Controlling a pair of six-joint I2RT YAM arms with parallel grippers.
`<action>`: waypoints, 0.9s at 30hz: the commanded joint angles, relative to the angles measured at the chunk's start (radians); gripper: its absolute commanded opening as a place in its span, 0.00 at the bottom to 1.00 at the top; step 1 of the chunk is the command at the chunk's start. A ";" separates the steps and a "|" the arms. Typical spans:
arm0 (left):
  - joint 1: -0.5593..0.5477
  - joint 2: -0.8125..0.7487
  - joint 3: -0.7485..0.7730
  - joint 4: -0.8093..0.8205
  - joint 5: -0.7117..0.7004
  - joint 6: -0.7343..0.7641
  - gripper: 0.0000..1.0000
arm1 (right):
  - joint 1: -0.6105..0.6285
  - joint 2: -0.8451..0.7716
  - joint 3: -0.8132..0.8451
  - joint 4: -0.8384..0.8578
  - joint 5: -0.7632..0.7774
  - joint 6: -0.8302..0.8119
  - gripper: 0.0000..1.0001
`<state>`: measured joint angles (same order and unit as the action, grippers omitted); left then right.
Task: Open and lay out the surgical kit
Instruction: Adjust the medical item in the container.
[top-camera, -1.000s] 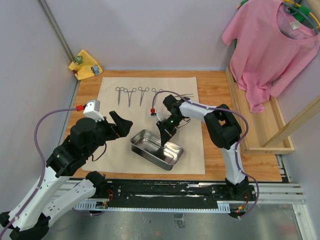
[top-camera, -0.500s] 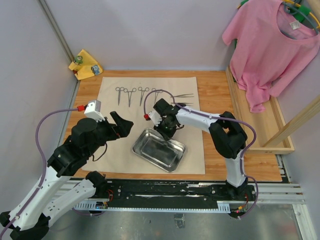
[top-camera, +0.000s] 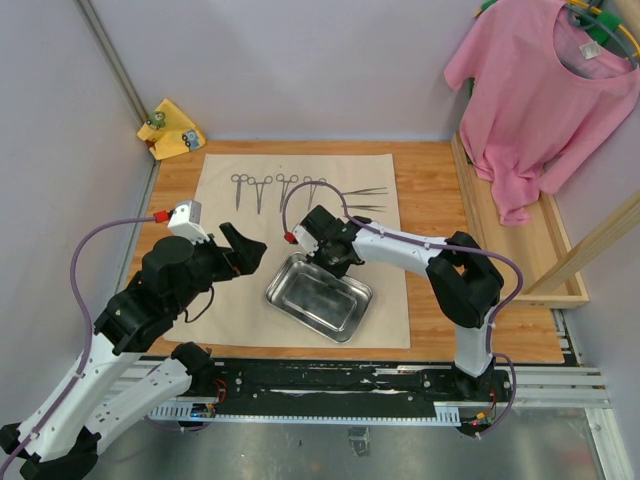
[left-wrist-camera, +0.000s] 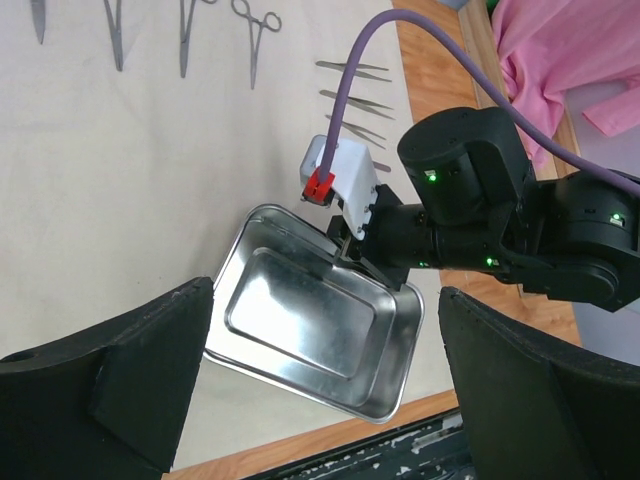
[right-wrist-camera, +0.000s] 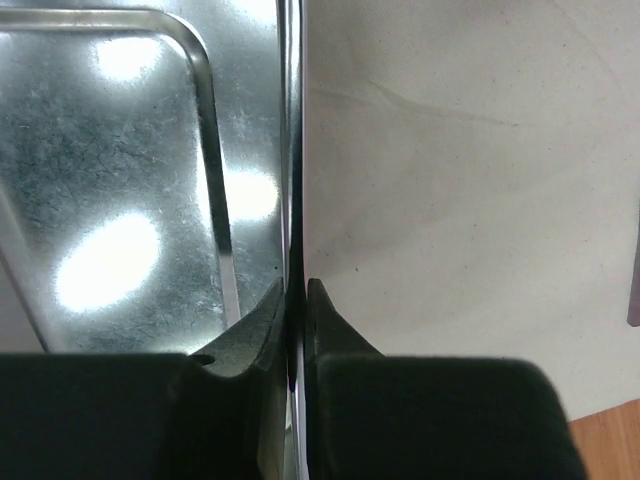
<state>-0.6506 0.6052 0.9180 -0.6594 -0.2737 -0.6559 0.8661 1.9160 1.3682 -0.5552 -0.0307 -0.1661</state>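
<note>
Since a second ago, the steel tray (top-camera: 318, 297) has come down. It was tipped up on one edge, and now it lies flat on the beige cloth wrap (top-camera: 225, 295) with its shiny inside facing up. Your right hand has also moved a little farther from you, while your left arm has stayed where it was. Your right hand (top-camera: 322, 260) is pressed together on the far rim of the tray. In the right wrist view, its two black fingers (right-wrist-camera: 255, 320) pinch the thin steel edge with no gap. Your left hand (top-camera: 245, 250) is spread wide and holds nothing. It hangs over the left part of the cloth, a little way from the tray. The tray sits in the near half of the cloth, close to the middle and turned a bit crooked. Four ring-handled forceps (top-camera: 263, 190) lie side by side in a row at the far end of the cloth, with their rings pointing away from you. The slim tweezers (left-wrist-camera: 350, 67) lie just to the right of them, turned sideways, one below the other. The cloth is spread flat on the wooden tabletop (top-camera: 430, 180). A pink shirt (top-camera: 545, 90) hangs at the far right, and a small yellow cloth (top-camera: 172, 128) sits in the far left corner.
</note>
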 joint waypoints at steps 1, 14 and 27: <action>-0.004 -0.004 -0.014 0.033 0.003 -0.006 0.98 | 0.018 0.012 -0.004 -0.007 0.111 -0.021 0.01; -0.004 -0.006 -0.015 0.034 0.004 -0.007 0.98 | 0.031 0.059 0.012 -0.022 0.094 -0.021 0.11; -0.004 -0.005 -0.019 0.035 0.002 -0.006 0.98 | 0.031 0.095 0.041 -0.028 0.084 -0.015 0.44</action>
<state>-0.6506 0.6048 0.9085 -0.6518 -0.2710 -0.6594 0.8772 1.9640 1.3830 -0.5598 0.0307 -0.1776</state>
